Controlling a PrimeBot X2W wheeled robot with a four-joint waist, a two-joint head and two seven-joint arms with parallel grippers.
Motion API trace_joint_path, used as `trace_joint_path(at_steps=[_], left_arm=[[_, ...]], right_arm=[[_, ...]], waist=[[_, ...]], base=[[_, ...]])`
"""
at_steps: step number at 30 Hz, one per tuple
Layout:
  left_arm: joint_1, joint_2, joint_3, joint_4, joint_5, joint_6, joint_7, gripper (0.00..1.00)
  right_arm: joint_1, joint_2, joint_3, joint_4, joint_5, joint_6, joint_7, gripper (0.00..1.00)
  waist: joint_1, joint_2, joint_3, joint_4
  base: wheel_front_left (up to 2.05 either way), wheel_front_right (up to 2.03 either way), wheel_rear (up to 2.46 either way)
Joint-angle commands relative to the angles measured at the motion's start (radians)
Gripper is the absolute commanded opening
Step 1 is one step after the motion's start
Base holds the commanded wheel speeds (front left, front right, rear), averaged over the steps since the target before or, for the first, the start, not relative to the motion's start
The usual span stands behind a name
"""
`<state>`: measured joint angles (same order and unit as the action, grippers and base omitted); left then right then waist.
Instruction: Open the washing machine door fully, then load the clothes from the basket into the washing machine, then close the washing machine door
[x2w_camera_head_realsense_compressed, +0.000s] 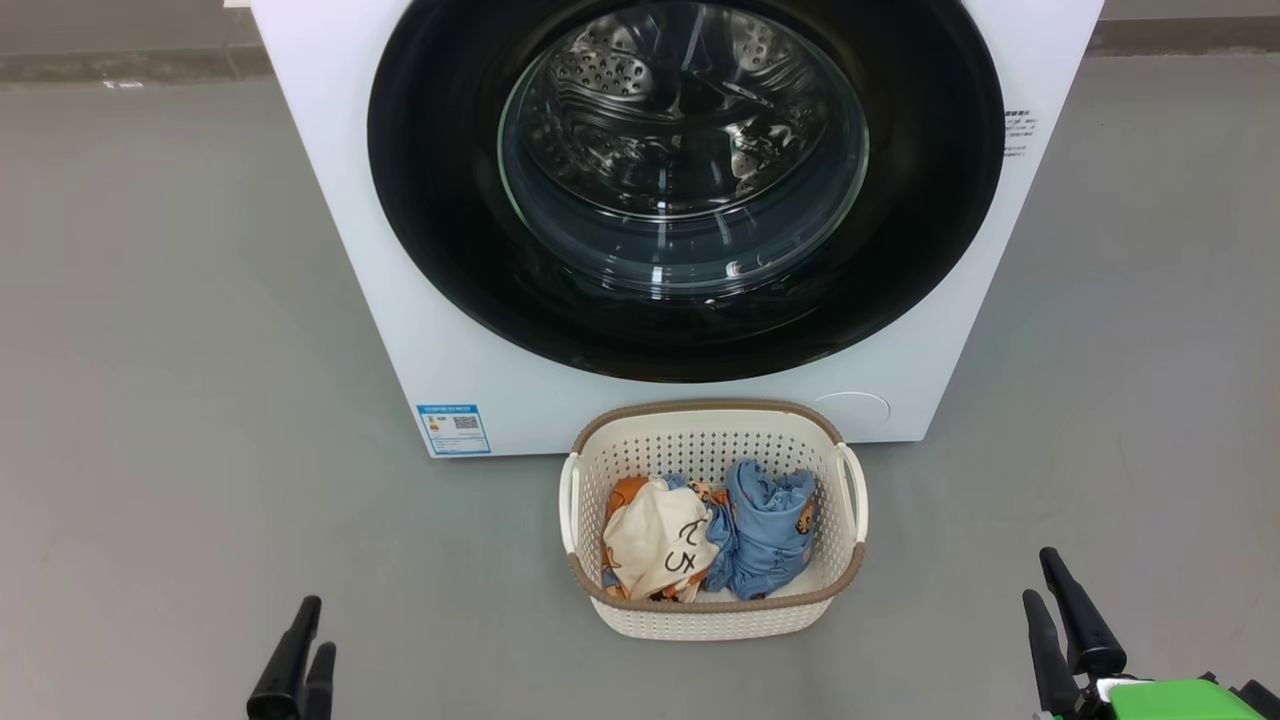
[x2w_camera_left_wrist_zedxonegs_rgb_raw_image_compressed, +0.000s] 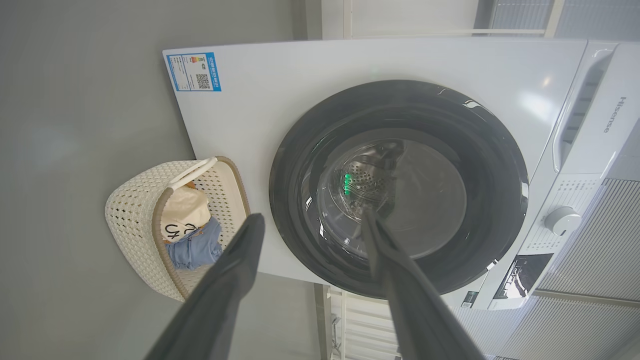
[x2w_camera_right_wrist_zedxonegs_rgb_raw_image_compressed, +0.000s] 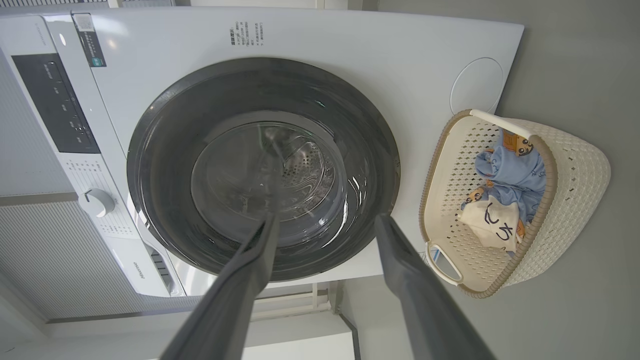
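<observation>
Door: the washing machine door (x2w_camera_head_realsense_compressed: 690, 330) is shut, its black rim flush against the white front of the washing machine (x2w_camera_head_realsense_compressed: 330, 200); the steel drum shows through the glass.
Basket: the basket (x2w_camera_head_realsense_compressed: 710, 620) stands on the grey floor (x2w_camera_head_realsense_compressed: 150, 400) just in front of the machine, below the door.
Clothes: the clothes (x2w_camera_head_realsense_compressed: 700, 540) lie bunched inside the basket, the cream one on the robot's left, the light blue one on its right.
Left gripper: the left gripper (x2w_camera_left_wrist_zedxonegs_rgb_raw_image_compressed: 311, 216) hangs low, well apart from the door, fingers spread and holding nothing.
Right gripper: the right gripper (x2w_camera_right_wrist_zedxonegs_rgb_raw_image_compressed: 327, 217) is likewise low and away from the machine, fingers apart and empty.
Stage: by my reading, the first step, opening the door, is not yet begun.
Risk, door: I cannot make out a handle on the glossy rim; fingers set on the wrong part of it would likely slip off the smooth surface.
Risk, basket: it sits close under the door, so an arm reaching low could knock it.
Risk, clothes: the two garments overlap, so a pinch may lift only one or drag the other over the rim.
</observation>
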<state>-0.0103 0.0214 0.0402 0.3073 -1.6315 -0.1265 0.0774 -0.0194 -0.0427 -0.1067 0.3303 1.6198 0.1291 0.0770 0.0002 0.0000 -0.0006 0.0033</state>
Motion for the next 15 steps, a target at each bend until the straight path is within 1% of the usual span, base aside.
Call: trace_joint_path(at_steps=[1, 8, 15], left_arm=[[-0.023, 0.020, 0.000, -0.037, 0.019, -0.001, -0.012, 1.00], [-0.024, 0.034, -0.017, -0.057, 0.062, -0.001, -0.034, 1.00], [-0.023, 0.043, -0.028, -0.070, 0.151, -0.001, -0.054, 1.00]], right_arm=[[-0.019, -0.010, 0.009, -0.032, -0.013, 0.000, -0.011, 1.00], [-0.019, -0.021, 0.024, -0.043, -0.062, 0.000, -0.032, 1.00], [-0.018, -0.034, 0.038, -0.055, -0.151, 0.000, -0.052, 1.00]], waist=[[-0.0001, 0.0000, 0.001, 0.001], [-0.0002, 0.0000, 0.002, 0.005], [-0.0002, 0.0000, 0.003, 0.008]], base=[[0.00, 0.00, 0.00], [0.00, 0.00, 0.00], [0.00, 0.00, 0.00]])
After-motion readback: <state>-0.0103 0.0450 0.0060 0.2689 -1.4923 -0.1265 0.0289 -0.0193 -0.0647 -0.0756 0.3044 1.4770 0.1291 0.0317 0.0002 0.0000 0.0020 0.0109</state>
